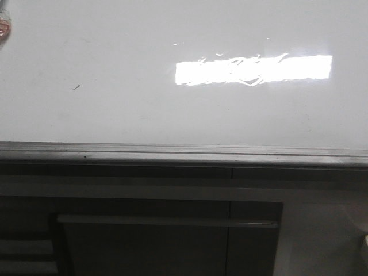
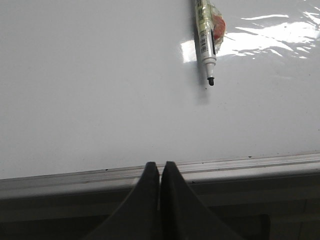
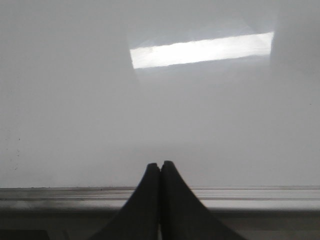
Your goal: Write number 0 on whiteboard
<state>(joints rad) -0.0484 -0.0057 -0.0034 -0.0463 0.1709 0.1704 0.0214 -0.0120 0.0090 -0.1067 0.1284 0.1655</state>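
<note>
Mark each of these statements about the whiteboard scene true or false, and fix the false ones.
1. The whiteboard already bears a drawn 0. False: no oval shows, only a tiny dark speck.
2. The left claw is shut and holds nothing. True.
3. The marker lies on the board with its cap off. True: its dark tip is bare.
4. The right claw grips the marker. False: it is shut and empty; the marker lies apart from both claws.
5. A bright glare patch shows on the board. True.
</note>
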